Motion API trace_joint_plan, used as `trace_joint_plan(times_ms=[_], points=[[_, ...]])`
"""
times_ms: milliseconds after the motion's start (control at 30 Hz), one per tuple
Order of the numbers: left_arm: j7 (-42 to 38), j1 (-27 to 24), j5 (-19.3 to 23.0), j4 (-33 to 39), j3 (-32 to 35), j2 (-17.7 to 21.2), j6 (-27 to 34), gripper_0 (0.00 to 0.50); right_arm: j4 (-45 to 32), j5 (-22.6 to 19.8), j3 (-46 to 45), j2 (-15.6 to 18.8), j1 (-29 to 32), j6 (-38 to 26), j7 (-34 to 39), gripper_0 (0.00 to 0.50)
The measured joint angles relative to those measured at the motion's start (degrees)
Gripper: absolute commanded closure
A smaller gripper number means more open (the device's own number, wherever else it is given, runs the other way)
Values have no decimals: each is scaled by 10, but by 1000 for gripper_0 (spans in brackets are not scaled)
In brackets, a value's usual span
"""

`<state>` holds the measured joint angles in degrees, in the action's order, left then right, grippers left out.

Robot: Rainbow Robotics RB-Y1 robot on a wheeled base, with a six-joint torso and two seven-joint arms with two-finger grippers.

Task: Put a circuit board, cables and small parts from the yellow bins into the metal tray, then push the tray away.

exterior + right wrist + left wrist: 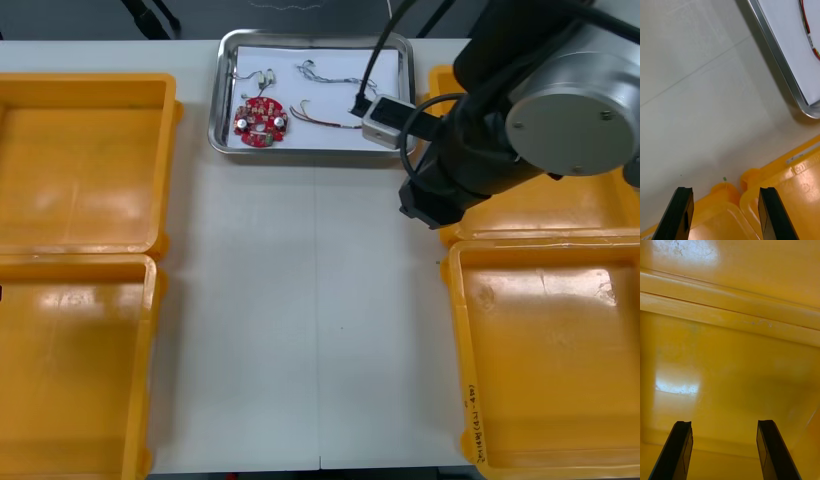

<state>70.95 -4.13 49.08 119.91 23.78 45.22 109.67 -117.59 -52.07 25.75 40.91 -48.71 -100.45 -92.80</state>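
Right hand [725, 191] apart over yellow bins' [797, 187] rims, left hand [724, 423] apart, probably inside one, pale table [300, 300] between

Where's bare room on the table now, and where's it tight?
Bare: the table strip between the yellow bins, this side of the tray. Tight: by the tray's right corner, where the open right pincer hangs beside bin rims. Left pincer, open, over a bin.

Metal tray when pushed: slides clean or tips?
Probably slides flat: the metal tray is wide, shallow and sits on a smooth table, so tipping seems unlikely. Likely light: it holds just a circuit board and thin cables. A shove near its corner, by the open right gripper, may rotate it. The left gripper hangs open over a yellow bin.
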Motion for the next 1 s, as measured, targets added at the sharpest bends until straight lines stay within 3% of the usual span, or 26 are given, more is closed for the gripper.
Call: trace_joint_plan(times_ms=[567,1000], points=[[0,0,0,0,0,0,0,0,-92,-21,-182,77,152,-92,35,0],[0,0,0,0,0,0,0,0,-110,-34,-325,83,277,-93,70,0]])
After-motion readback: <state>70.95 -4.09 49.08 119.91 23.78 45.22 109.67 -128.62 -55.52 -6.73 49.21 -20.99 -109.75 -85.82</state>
